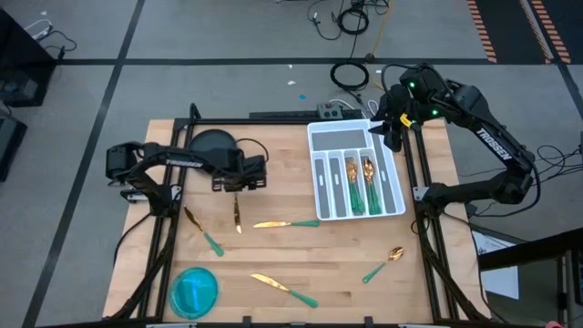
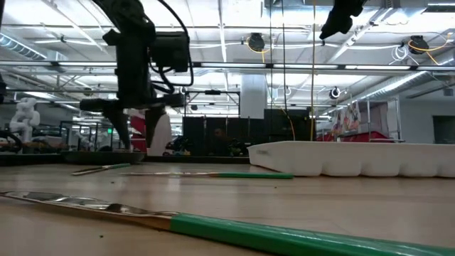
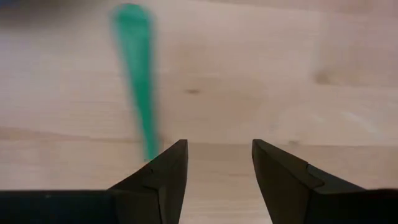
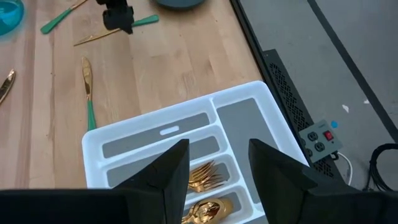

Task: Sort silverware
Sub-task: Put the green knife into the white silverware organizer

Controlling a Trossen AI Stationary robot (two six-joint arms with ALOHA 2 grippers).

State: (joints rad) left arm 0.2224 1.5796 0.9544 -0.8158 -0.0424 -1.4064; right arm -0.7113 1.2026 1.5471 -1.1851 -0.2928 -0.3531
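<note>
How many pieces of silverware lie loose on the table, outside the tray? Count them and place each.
5, judging from the high view: one left of the left gripper, one beneath it, one mid-table, one at the near edge, one below the tray.

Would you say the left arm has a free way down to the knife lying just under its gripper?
Probably yes. The left gripper hangs open right over the knife, with bare table around it and nothing between them. The right gripper waits by the white tray, well clear.
</note>
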